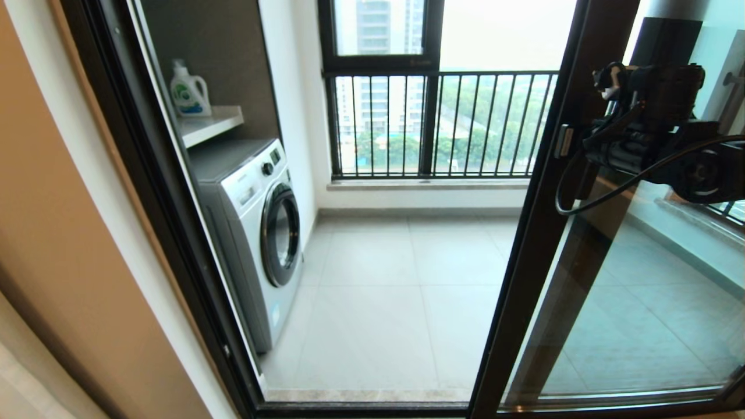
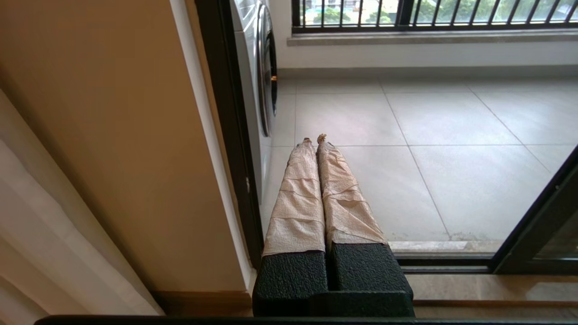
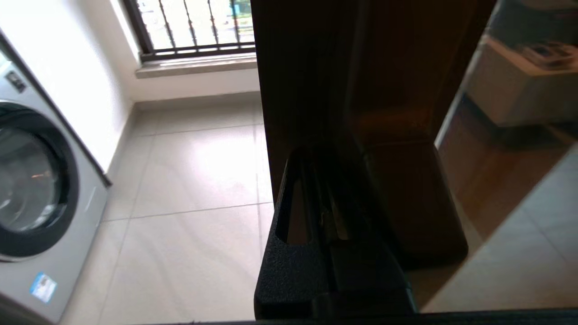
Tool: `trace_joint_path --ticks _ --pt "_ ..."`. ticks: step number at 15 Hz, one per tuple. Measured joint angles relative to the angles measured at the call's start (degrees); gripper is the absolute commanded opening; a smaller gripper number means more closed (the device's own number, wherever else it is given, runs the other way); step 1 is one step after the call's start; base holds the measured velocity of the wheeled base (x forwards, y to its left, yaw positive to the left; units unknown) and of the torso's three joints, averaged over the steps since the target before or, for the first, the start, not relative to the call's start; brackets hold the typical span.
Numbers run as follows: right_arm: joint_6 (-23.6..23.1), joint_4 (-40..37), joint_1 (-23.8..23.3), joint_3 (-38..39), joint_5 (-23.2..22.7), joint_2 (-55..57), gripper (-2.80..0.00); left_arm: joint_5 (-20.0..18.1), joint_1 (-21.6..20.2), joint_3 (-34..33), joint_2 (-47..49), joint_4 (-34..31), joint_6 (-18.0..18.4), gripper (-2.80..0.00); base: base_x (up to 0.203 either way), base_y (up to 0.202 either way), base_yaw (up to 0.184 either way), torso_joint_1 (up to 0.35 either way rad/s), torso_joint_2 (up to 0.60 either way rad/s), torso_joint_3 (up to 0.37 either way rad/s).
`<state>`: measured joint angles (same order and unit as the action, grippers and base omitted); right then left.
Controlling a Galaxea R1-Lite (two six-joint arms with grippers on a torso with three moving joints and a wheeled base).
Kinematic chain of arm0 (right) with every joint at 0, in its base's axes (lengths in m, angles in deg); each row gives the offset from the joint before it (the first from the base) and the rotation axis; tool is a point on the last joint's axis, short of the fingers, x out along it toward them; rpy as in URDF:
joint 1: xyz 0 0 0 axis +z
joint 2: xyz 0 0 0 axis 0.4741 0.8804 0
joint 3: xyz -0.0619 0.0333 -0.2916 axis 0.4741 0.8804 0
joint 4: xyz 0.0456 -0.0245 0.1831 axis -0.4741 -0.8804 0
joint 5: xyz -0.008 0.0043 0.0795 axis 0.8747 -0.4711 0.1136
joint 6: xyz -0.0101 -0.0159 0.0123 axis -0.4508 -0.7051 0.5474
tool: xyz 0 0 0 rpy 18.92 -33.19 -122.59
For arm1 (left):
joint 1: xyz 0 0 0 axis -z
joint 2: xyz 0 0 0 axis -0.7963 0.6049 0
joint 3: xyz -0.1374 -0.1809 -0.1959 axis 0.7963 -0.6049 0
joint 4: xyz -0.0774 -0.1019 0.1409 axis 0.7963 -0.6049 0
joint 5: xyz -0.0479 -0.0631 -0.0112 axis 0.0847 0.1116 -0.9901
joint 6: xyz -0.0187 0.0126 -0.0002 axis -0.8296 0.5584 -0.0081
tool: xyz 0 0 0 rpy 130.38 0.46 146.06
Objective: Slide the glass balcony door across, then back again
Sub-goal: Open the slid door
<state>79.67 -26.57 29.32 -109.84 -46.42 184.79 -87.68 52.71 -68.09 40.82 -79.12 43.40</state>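
**Door stands open, right arm at its leading upright**

- Landmark: the washing machine [image 1: 256, 233] on the balcony, tucked against the side wall under a shelf with a detergent bottle [image 1: 189, 90].
- The glass balcony door [image 1: 628, 302] sits well apart from the washing machine, across the open doorway. Its dark brown upright [image 1: 541, 233] runs floor to top; bare tiled floor lies between it and the machine. Judged about mid-task: opening is wide, so the slide back toward the machine's side looks like what remains.
- Right gripper [image 3: 323, 216] is pressed up against that upright, on the side away from the machine. Its fingers are lost in shadow against the dark frame; cannot tell whether they are apart or clamped on anything.
- Left gripper [image 2: 316, 140] is held back on the room side of the doorway, short of the machine. Its taped fingers [image 2: 295, 198] lie together, holding nothing. Parked.
- Handling, as a judgement: a full-height pane in metal frame is likely heavy and stiff, rolling only along its track. Glass is fragile and slick, so no pushing on the pane. Best hold is the upright or its handle, at mid-height, force along the track, steady, easing off before the jamb beside the machine.
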Motion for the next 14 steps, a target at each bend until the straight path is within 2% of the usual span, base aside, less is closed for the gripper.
trace_joint_path --ticks 9,14 --pt "-3.1 -0.2 -6.4 3.1 -3.6 -3.3 -2.80 0.0 0.0 0.0 0.0 0.0 0.0 -2.80 0.000 0.000 0.000 0.000 0.00 0.000" --pt "-3.6 -0.3 -7.6 3.0 -4.3 -3.9 -2.80 0.0 0.0 0.0 0.0 0.0 0.0 -2.80 0.000 0.000 0.000 0.000 0.00 0.000"
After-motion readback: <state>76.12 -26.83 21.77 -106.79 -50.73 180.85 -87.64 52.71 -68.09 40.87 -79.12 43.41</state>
